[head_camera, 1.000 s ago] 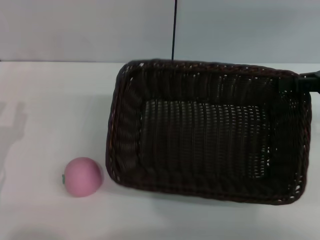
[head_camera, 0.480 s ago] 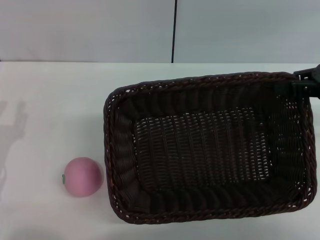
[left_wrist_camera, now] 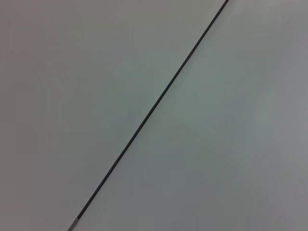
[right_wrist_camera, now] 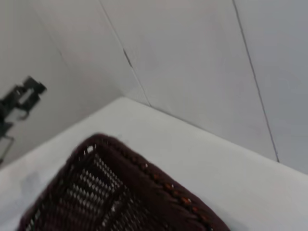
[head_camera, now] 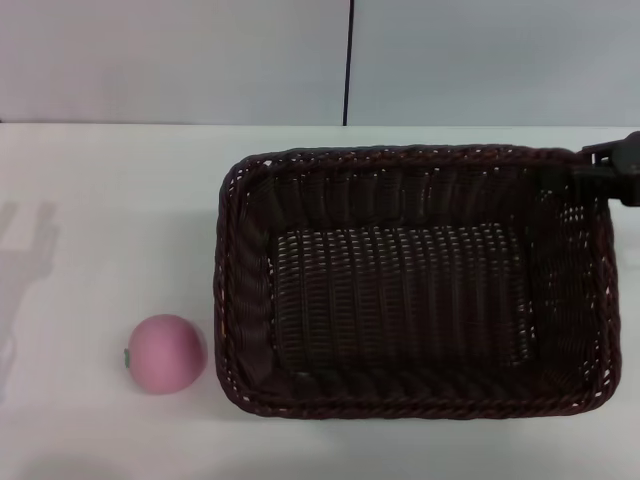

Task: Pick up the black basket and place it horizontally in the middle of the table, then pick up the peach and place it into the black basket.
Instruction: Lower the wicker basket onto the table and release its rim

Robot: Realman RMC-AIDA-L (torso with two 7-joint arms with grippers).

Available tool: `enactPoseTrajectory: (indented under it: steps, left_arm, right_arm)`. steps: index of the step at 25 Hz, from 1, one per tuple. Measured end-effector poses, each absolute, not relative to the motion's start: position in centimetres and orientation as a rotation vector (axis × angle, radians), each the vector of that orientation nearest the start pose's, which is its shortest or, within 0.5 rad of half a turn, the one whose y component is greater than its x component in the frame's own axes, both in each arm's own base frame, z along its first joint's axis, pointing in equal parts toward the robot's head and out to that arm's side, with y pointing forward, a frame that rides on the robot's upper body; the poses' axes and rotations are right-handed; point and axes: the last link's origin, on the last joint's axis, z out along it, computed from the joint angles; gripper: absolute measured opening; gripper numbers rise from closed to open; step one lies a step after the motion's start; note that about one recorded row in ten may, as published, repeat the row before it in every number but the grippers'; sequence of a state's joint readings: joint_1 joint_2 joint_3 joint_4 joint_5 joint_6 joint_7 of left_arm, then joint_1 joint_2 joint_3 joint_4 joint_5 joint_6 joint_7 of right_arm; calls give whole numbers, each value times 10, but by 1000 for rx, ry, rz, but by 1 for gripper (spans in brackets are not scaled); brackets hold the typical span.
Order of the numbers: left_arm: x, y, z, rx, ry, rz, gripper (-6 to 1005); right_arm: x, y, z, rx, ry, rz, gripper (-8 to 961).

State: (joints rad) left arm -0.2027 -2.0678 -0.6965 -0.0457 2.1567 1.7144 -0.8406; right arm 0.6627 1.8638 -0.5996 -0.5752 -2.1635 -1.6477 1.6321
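Black basket [head_camera: 415, 285] sits long side across the table [head_camera: 100, 200], right of centre; peach [head_camera: 166, 353] just beside its left wall. Right gripper [head_camera: 612, 170] at far-right rim corner, grip state can't tell. Risk: rim snags on release, basket skews. Left gripper [right_wrist_camera: 19, 98] parked off-table.

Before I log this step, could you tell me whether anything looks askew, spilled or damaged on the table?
Nothing stands out. The black basket sits upright and square to the table edge, weave intact, empty. The peach rests on the table beside it, apart from the rim. The right gripper is at the basket's far right corner.
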Motion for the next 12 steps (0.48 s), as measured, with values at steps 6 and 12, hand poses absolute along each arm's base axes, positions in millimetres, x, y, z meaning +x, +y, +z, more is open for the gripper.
enactPoseTrajectory:
  steps: [6, 12]
  left_arm:
    - [-354, 224, 37, -1326, -780, -1362, 547]
    - [-354, 225, 35, -1336, -789, -1358, 547]
  right_arm:
    - [271, 371, 67, -2723, 827, 483, 212]
    - [268, 391, 75, -2613, 742, 501, 285]
